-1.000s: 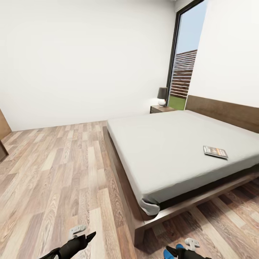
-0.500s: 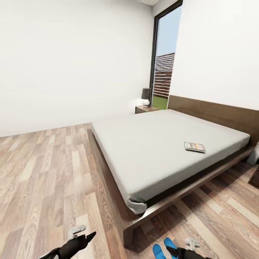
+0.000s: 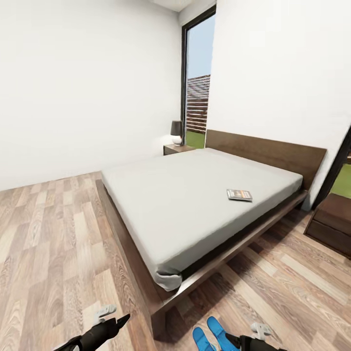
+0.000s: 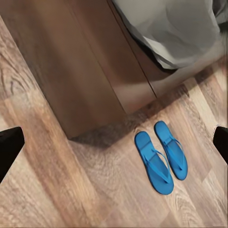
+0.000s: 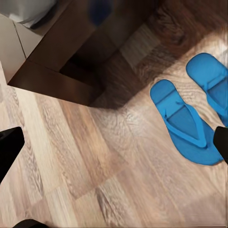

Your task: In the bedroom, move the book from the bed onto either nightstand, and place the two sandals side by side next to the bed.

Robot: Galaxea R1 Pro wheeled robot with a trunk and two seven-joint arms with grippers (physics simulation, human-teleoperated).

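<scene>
Book (image 3: 239, 195): thin paperback, flat on grey mattress of bed (image 3: 195, 195), near right-hand long edge; long axis across bed.
Sandals (image 4: 160, 154): bright blue, flat, side by side on plank floor (image 3: 58, 243) by bed's foot corner.
Nightstand (image 3: 177, 148): dark wood, w/ lamp (image 3: 176, 131).
Left gripper (image 3: 111, 316), right gripper (image 3: 253, 336): spread wide, empty.

Sandals (image 3: 208, 335) cut off by the lower edge of the head view, toes out of frame, one partly covered by the right gripper (image 3: 254, 336). Right gripper and left gripper (image 3: 108, 321) both cropped at that edge. Far sandal (image 5: 213, 80) clipped by the edge of the right wrist view. Nightstand (image 3: 335, 223) cropped at the head view's right side. Lettering on the book (image 3: 239, 195) too small to read. Far nightstand (image 3: 176, 148) partly hidden behind the bed (image 3: 195, 200). Fingertips (image 4: 9, 145) reduced to dark corners in the wrist views.
</scene>
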